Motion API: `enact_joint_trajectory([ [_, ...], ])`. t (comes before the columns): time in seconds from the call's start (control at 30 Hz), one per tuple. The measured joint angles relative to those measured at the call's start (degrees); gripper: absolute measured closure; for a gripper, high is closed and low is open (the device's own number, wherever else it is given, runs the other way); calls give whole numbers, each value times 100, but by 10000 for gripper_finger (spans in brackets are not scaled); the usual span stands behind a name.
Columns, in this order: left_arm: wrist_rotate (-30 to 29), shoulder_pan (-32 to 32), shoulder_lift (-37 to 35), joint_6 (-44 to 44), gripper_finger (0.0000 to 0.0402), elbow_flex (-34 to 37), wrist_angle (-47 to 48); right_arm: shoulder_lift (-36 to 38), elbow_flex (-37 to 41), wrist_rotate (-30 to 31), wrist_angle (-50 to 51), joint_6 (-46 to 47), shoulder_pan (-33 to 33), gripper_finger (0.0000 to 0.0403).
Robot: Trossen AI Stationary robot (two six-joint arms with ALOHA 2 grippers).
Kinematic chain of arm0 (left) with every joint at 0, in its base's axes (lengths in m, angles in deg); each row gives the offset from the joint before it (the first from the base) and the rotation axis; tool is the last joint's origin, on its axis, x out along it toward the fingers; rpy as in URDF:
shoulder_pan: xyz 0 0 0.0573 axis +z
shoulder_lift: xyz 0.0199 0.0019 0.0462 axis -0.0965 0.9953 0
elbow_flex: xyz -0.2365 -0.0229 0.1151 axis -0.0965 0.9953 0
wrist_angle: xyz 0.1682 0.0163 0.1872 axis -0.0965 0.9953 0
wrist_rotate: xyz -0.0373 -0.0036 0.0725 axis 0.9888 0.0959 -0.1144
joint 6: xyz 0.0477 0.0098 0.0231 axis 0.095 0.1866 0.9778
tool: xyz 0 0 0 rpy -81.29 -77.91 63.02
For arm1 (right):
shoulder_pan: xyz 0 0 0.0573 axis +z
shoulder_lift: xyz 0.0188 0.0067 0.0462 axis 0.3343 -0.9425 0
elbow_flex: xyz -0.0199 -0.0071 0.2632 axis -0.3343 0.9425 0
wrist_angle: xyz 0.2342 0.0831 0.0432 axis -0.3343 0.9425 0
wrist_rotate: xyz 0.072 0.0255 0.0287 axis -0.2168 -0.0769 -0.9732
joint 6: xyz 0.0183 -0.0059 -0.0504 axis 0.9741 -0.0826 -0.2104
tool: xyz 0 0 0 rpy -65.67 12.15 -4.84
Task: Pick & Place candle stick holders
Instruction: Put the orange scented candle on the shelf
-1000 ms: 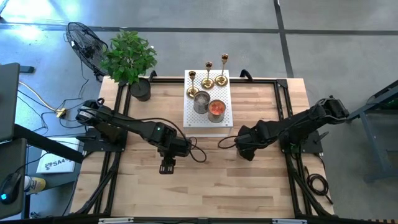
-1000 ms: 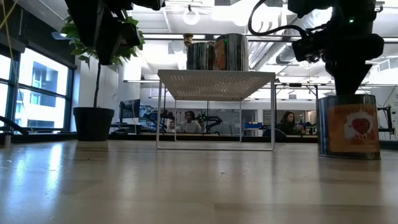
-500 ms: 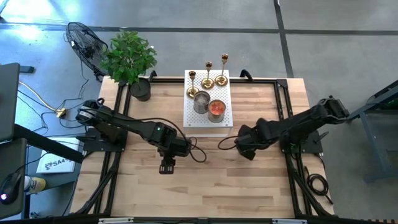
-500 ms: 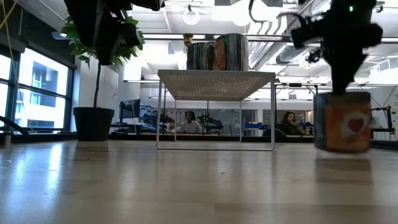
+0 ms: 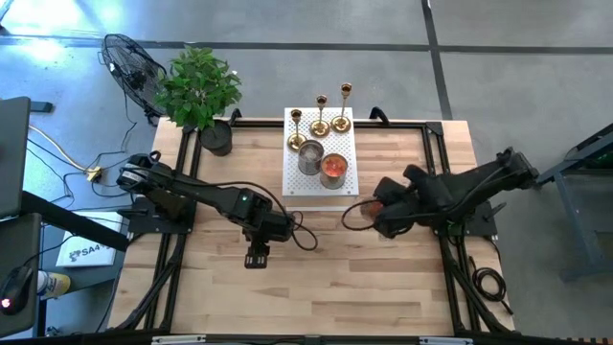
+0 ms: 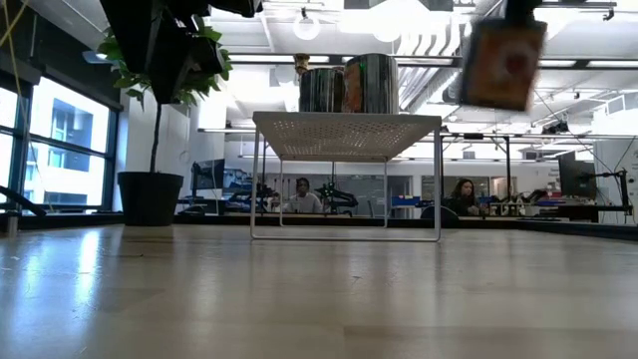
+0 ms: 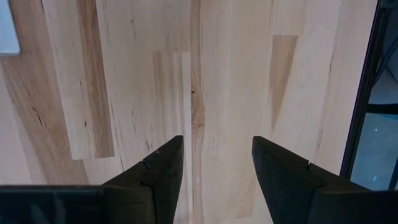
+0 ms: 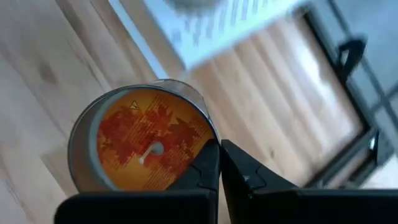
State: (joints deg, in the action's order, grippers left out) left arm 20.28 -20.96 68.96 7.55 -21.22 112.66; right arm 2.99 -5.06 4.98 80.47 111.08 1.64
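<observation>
Three gold candle stick holders [image 5: 320, 121] stand on their round bases at the far end of a white perforated stand [image 5: 293, 180]. A silver tin [image 5: 310, 156] and an orange candle jar [image 5: 333, 168] stand on it nearer me. My right gripper [image 5: 380, 209], right of the stand, is shut on a second glass candle jar with orange wax [image 8: 140, 140]. In the low view that jar [image 6: 503, 62] hangs high above the table. My left gripper [image 5: 257, 257] is open and empty over the middle of the table, pointing down at bare wood [image 7: 216, 168]. My right gripper holds the candle jar by its rim [image 8: 210, 138], on the side nearest the gripper. One finger [image 8: 204, 167] is inside the jar and the other outside, pinching the glass wall. The jar is lifted clear of the table and tilts a little.
A potted plant [image 5: 199, 91] stands at the table's far left corner, with a fan [image 5: 132, 65] on the floor behind it. Black frame rails [image 5: 436, 153] run along the table's sides. Bare wood lies near the front edge. People sit far off in the room [image 6: 302, 194].
My right gripper has risen with the candle jar, which stood on the table a second ago and now hangs high and slightly tilted. The gripper has also gone a little toward the far edge.
</observation>
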Motion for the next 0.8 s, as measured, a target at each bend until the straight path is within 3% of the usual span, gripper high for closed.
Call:
enact_joint_trajectory([
  [0.47,-2,0,0,0,215,0,-1,7,-2002,1113,22,-1442,-331,403],
  [0.63,-5,0,0,2,215,0,-2,9,-2547,1336,6,-1901,-812,403],
  [0.8,-20,0,0,2,215,0,-2,11,-2860,1135,-234,-2557,-1541,403],
])
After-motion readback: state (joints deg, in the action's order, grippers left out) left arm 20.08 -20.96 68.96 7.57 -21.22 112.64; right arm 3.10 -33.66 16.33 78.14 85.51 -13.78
